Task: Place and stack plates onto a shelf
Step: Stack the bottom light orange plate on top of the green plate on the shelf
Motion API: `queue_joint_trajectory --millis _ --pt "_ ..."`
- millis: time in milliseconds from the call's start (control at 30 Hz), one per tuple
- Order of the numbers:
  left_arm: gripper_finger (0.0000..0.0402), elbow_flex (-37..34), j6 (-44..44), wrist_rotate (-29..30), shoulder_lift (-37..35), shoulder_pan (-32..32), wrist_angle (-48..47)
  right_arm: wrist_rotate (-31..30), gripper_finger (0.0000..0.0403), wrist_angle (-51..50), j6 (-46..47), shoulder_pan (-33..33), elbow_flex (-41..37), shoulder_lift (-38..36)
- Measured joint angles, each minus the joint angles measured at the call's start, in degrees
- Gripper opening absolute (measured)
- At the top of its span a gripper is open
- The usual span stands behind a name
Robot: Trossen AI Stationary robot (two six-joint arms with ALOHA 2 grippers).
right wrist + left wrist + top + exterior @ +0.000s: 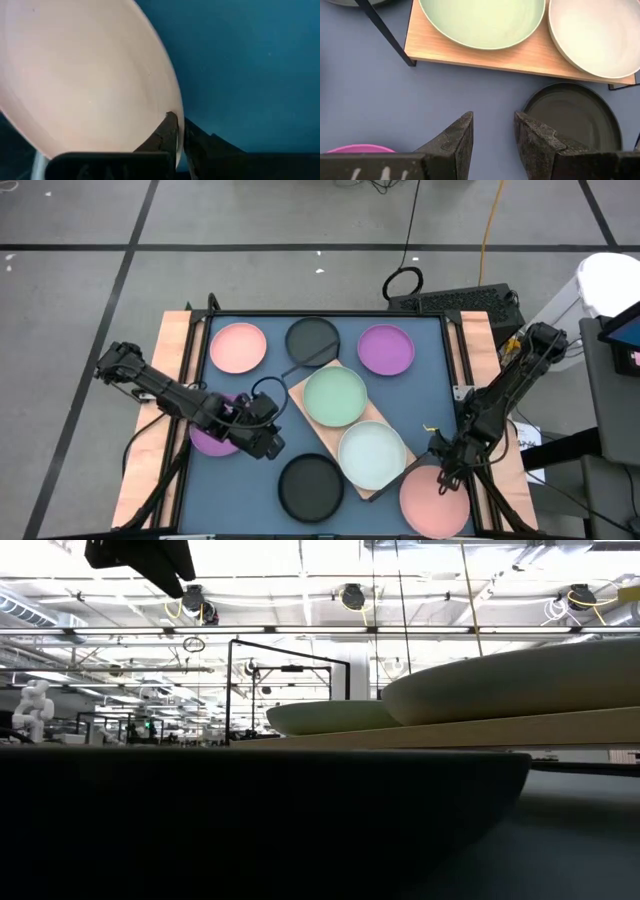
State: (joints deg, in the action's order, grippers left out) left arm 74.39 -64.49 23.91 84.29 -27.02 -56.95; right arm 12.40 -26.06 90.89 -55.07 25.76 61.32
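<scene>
The wooden shelf (318,427) lies slantwise mid-table with a pale green plate (335,395) and a pale blue plate (371,455) resting on it. Pink (238,347), black (312,340) and purple (386,349) plates sit along the far side, and a black plate (310,487) sits near the front. My left gripper (270,442) hangs open over the mat beside a purple plate (212,440), with nothing between its fingers (462,142). My right gripper (447,468) is shut on a pink plate (435,502) at the near right. My right gripper pinches the pink plate's rim (176,112) on the plate's far side. One finger (167,131) is on the inner face and the other on the outside. The fingers slant down from the far side. I cannot tell whether the plate is lifted off the mat.
The blue mat (420,405) has bare room between the shelf and the right edge. Black wire legs (385,32) stand at the shelf's corners. The near black plate (575,117) lies just past my left gripper, close to the shelf's near end.
</scene>
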Motion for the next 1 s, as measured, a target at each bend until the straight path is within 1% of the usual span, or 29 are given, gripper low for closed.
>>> queue_joint_trajectory --millis 67,167,333,400,533,867,1000 --pt "0.0145 0.00 0.17 0.00 0.00 0.08 0.00 -0.14 0.0003 2.06 1.83 -0.10 -0.01 -0.50" --pt "0.0145 0.00 0.25 0.03 0.00 0.08 0.00 0.25 0.0002 2.28 4.85 -0.45 0.38 -1.35" --pt "0.0145 0.00 -0.17 0.05 0.00 0.06 0.04 2.94 0.0001 2.56 8.00 -1.05 3.15 -2.32" --pt "0.0145 0.00 -0.34 0.08 0.00 0.06 0.04 3.07 0.0001 2.46 9.07 -1.46 4.53 -2.43" --pt "0.0145 0.00 -0.52 0.10 0.00 -0.01 0.04 2.93 0.0001 2.54 11.26 -2.14 8.13 -2.54" --pt "0.0145 0.00 -1.22 1.52 -0.02 -0.01 0.14 2.61 0.0001 -0.80 16.81 -2.80 19.13 -2.52" --pt "0.0145 0.00 -1.25 1.64 -0.01 -0.01 0.15 2.54 0.0000 -3.92 18.64 -2.80 24.52 -1.89"
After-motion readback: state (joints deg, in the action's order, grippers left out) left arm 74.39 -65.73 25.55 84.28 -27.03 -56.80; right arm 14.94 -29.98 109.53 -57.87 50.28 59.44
